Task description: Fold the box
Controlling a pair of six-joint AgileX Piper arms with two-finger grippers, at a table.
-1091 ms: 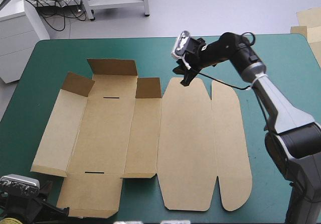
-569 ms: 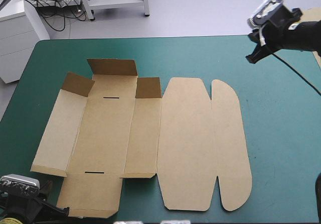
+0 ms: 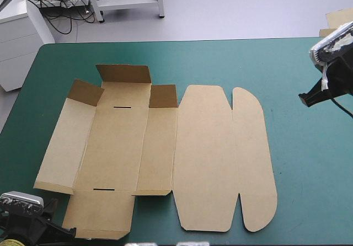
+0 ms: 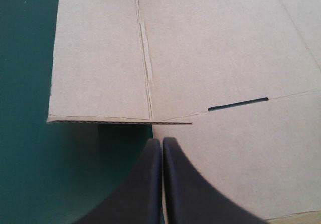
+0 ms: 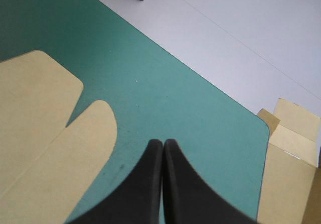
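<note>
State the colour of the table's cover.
Teal-green; the cover shows best in the high view.

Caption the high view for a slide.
Brown box spread nearly flat on the teal-green table, far flaps raised; right tool hovers clear near the right edge.

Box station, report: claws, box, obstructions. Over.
Left claw shut, at box near-left corner. Right claw shut, by table right edge. Sheet mostly flat, far flaps raised. Nothing on it.

box (image 3: 204,152): matt brown corrugated board | table cover (image 3: 300,169): smooth matt teal-green
</note>
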